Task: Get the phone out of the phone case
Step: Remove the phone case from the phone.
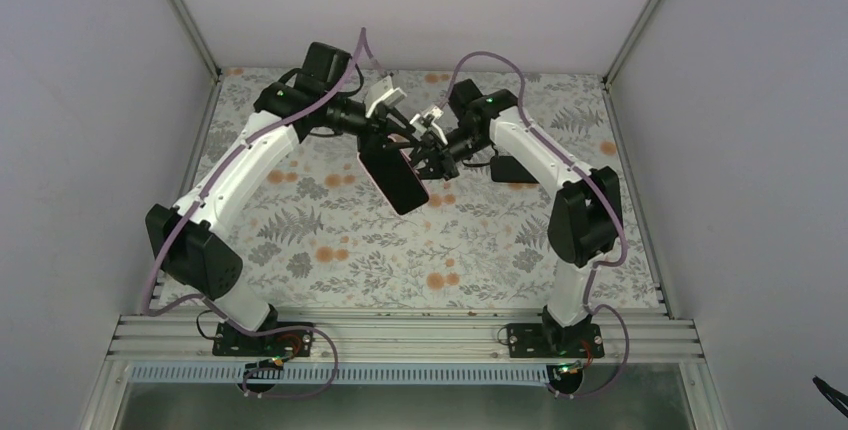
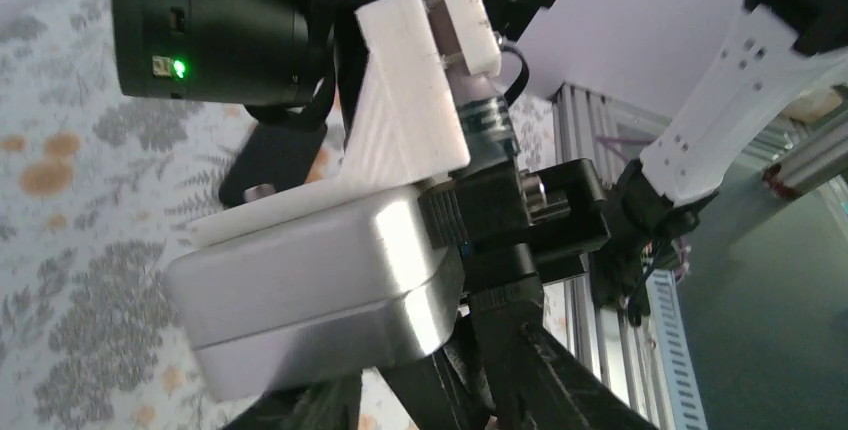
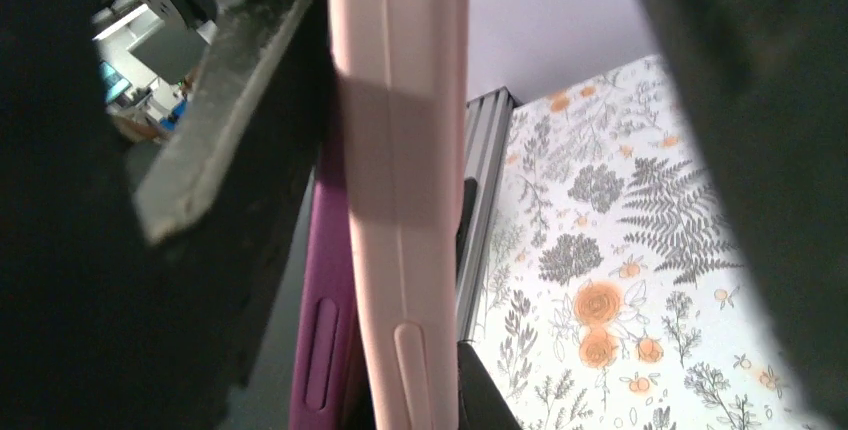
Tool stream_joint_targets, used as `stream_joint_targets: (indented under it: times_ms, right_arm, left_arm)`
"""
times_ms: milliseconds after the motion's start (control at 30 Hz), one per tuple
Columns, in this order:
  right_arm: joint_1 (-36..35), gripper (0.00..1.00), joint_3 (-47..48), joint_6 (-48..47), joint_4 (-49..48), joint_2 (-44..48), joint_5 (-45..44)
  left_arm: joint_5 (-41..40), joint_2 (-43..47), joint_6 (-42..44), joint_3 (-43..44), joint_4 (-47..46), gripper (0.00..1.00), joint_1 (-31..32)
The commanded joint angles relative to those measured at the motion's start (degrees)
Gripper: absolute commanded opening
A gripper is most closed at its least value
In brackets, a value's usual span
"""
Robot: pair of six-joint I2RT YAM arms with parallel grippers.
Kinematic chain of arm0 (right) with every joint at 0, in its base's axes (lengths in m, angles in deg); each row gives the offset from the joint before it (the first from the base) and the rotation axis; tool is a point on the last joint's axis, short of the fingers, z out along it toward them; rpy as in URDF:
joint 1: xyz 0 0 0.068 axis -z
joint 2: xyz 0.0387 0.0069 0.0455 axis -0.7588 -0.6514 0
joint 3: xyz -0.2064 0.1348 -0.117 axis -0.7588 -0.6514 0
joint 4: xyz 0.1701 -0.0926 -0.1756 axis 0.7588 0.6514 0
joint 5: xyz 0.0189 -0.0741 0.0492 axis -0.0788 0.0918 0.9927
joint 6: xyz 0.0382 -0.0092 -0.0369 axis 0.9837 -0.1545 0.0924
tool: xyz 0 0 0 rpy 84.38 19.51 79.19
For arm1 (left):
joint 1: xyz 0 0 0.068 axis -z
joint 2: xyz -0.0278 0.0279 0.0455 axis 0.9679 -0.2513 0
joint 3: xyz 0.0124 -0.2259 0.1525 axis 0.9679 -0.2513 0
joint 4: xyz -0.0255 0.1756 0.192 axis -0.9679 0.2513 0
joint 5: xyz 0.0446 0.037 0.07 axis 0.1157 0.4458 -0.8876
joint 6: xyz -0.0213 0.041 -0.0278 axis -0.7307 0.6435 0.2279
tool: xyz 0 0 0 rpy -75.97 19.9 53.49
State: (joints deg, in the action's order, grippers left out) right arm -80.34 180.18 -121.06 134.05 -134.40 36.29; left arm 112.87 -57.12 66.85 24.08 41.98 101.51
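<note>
The pale pink phone case (image 1: 378, 182) with the dark phone (image 1: 398, 178) in it hangs tilted in the air above the middle of the table. My left gripper (image 1: 388, 138) reaches its upper end from the left, jaws partly open. My right gripper (image 1: 428, 155) reaches in from the right. In the right wrist view the pink case's side edge (image 3: 400, 200) runs upright between my fingers, and the phone's purple edge (image 3: 322, 340) stands slightly apart from it. One finger (image 3: 230, 150) lies against the phone side. The other finger (image 3: 740, 150) presses from the opposite side. The left wrist view is mostly blocked by the right arm's silver wrist camera (image 2: 310, 290).
A black slab (image 1: 510, 168) lies on the floral table just left of the right forearm; it also shows in the left wrist view (image 2: 275, 162). White walls close the table at the back and sides. An aluminium rail (image 1: 400, 335) runs along the near edge.
</note>
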Motion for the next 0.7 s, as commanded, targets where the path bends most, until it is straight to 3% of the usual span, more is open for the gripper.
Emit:
stream_joint_targets:
  times_ms: [0, 167, 333, 667]
  right_arm:
    - [-7.1, 0.02, 2.2, -1.5, 4.4, 1.8, 16.6]
    - [-4.5, 0.03, 2.1, -1.6, 4.4, 1.6, 17.6]
    - [-1.1, 0.03, 2.1, -1.4, 4.4, 0.4, 18.1]
    - [8.3, 0.03, 5.7, -2.3, 4.4, -2.0, 16.8]
  left_arm:
    - [-0.5, -3.3, 0.7, 3.6, -37.1, 0.41, -0.6]
    - [-0.6, -3.7, 1.7, 4.1, -35.2, 0.44, -1.0]
    - [-1.7, -2.7, 2.3, 4.3, -34.8, 0.54, -1.5]
    - [-8.1, 0.5, 7.2, 3.6, -32.7, 0.92, -3.1]
